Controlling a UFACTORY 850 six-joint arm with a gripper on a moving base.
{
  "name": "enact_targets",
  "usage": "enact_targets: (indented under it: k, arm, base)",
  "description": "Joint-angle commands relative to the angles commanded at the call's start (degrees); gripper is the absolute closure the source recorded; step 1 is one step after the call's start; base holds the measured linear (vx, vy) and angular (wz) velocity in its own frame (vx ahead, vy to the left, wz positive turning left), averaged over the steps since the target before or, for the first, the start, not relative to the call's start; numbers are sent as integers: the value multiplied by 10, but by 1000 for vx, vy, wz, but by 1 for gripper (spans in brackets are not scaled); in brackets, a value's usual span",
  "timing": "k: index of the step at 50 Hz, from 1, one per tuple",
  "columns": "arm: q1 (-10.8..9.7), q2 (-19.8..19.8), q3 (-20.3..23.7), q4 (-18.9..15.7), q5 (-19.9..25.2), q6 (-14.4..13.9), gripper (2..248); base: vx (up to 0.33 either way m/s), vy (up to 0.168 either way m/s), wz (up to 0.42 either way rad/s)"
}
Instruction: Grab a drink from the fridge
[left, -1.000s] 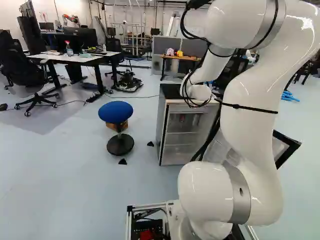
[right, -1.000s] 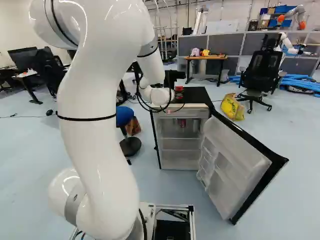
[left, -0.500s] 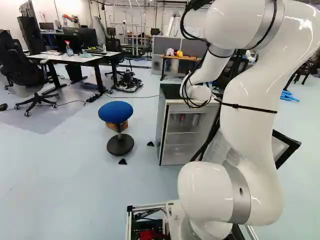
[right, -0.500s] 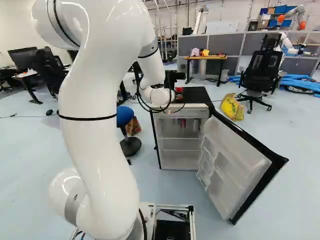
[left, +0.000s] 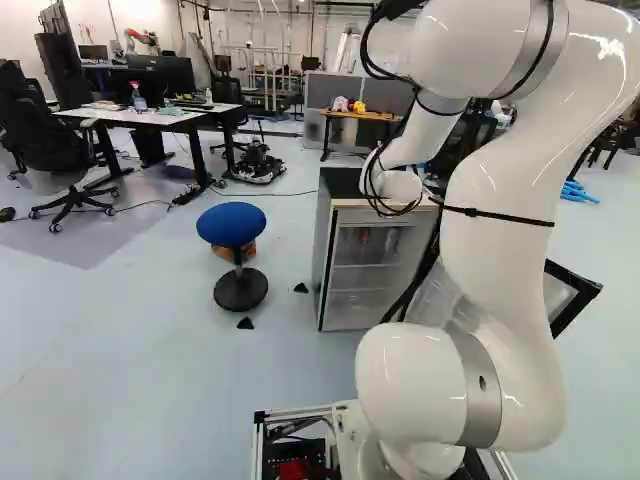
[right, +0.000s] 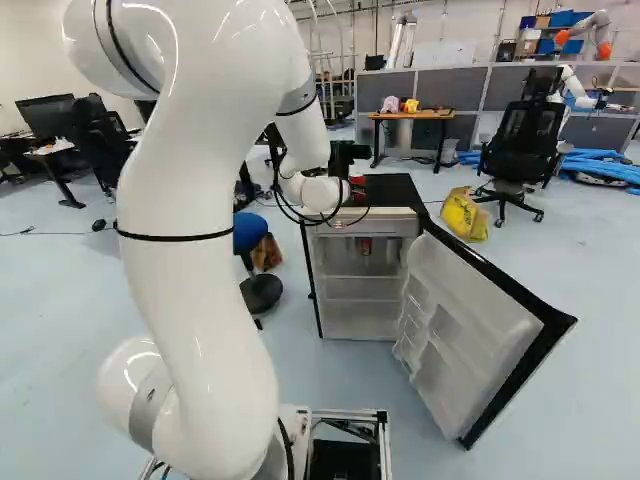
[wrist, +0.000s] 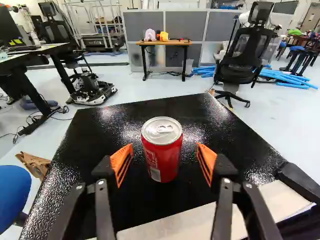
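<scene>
The red can (wrist: 162, 155) stands upright (long axis vertical, lid up) on the fridge (wrist: 200, 107), the gripper (right: 356, 192) spread around it.

Can read no word, number, brand or sign in any view. On the red metal drink can (wrist: 169, 155) with a silver top, just pale lettering (wrist: 151, 158) and a small pale panel (wrist: 155, 174) low on its side, too blurred to make out. On the crumpled yellow bag (right: 465, 214) at the right of the right base view, darker marks, too small to read.
</scene>
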Motion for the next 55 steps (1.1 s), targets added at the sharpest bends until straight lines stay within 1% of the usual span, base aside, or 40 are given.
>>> enact_targets:
  k: [1,2,6,7,12,13,32,55]
  arm:
    - [0,1,1,0,0,0,79]
    - [0,2,2,0,0,0,44]
    - [-1,8,10,0,0,0,44]
    - [-2,10,13,0,0,0,7]
    - [-4,22,27,0,0,0,7]
    - [-4,24,30,0,0,0,3]
    - [-13,72,87,0,0,0,3]
    - [-34,154,151,1,0,0,3]
  base:
    - [0,0,0]
    - [0,0,0]
    - [0,0,0]
    - [0,0,0]
    - [0,0,0]
    - [0,0,0]
    - [0,0,0]
    - [0,0,0]
